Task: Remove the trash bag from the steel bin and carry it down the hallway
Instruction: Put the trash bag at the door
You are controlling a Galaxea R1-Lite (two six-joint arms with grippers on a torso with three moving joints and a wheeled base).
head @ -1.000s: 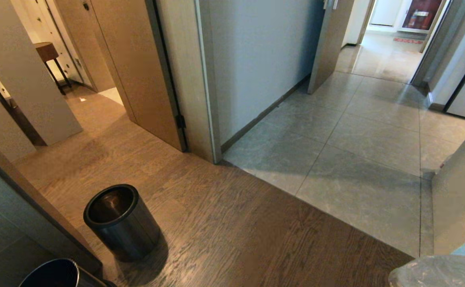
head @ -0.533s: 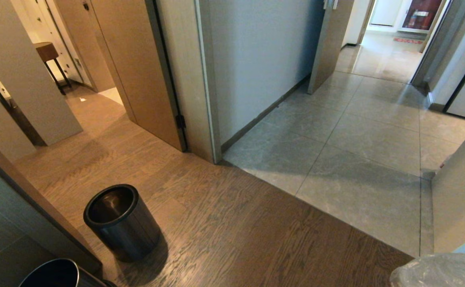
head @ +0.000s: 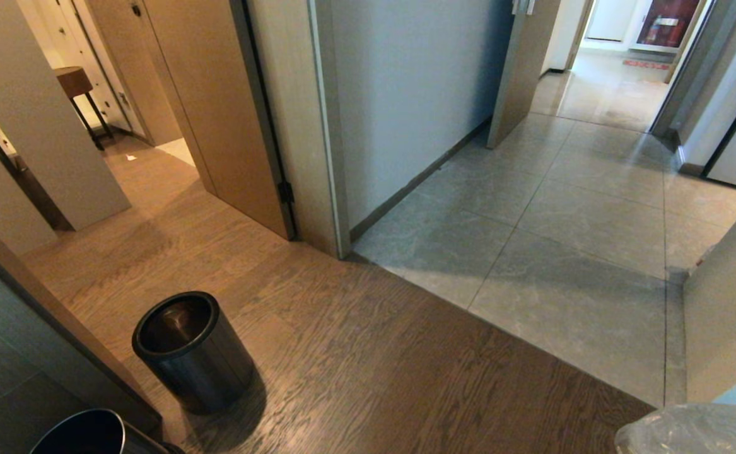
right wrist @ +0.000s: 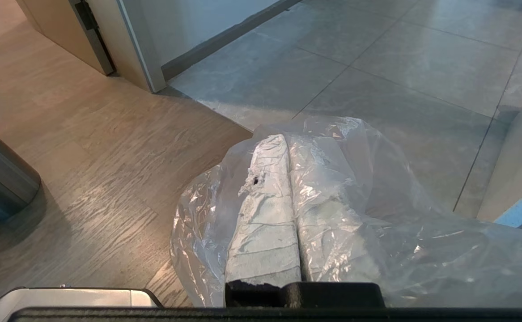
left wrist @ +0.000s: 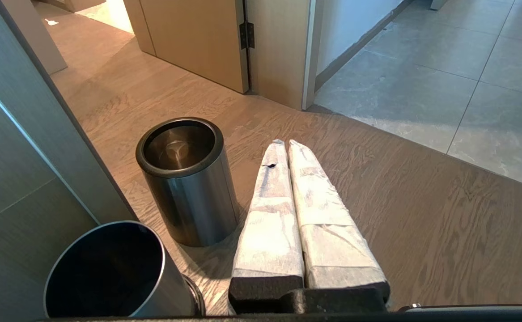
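Observation:
The steel bin (head: 191,350) stands upright on the brown wood floor at lower left, and its inside shows bare metal. In the left wrist view the steel bin (left wrist: 193,201) is just beside my left gripper (left wrist: 286,145), which is shut with nothing between its taped fingers. The trash bag (head: 695,432) shows at the head view's bottom right corner. My right gripper (right wrist: 286,137) is shut on the trash bag (right wrist: 377,201), whose clear crinkled film drapes over one finger and hangs down both sides. The hallway (head: 595,214) of grey tiles runs off to the upper right.
A second dark bin (head: 84,434) sits at the bottom left against a dark panel (head: 2,353). An open wooden door (head: 229,120) and a wall corner (head: 330,157) stand ahead. A pale wall (head: 727,315) edges the right side.

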